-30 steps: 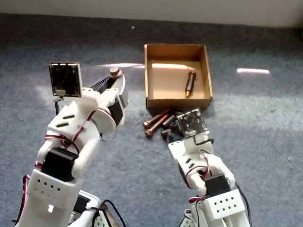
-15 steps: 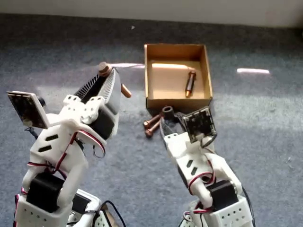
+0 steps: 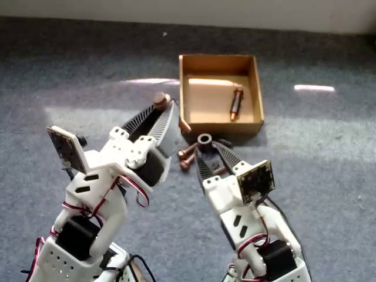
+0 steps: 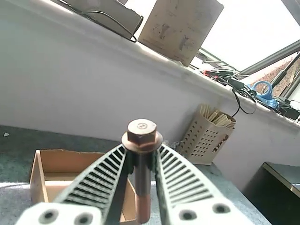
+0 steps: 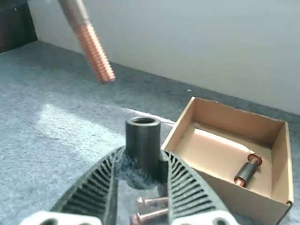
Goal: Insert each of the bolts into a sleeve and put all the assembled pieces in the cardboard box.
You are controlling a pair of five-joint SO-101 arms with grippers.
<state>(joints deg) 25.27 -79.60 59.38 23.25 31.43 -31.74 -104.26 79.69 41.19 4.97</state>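
The table (image 3: 329, 176) wears a grey carpet-like cover, with a pale wall behind it.

In the high view the cardboard box (image 3: 220, 128) sits at upper centre. One assembled piece (image 3: 236, 103) lies inside it, its axis running nearly top to bottom of the frame. Left of the box, the left end effector (image 3: 163, 106) is clamped on a bolt (image 3: 160, 98). The bolt's long axis slants from the head at upper left to the threaded tip at lower right, near the box's front left corner. Just below the box, the right end effector (image 3: 207, 147) grips a sleeve (image 3: 205, 140) that stands upright, its bore facing the camera. Loose bolts (image 3: 187, 154) lie just beside it.

In the left wrist view the ribbed fingers (image 4: 103, 173) close on the bolt's shaft. Its hex head sits beyond their tips, and the box is behind.

In the right wrist view the fingers (image 5: 183, 187) pinch the upright sleeve. The bolt's slanted threaded end hangs near the sleeve's open mouth, apart from it.
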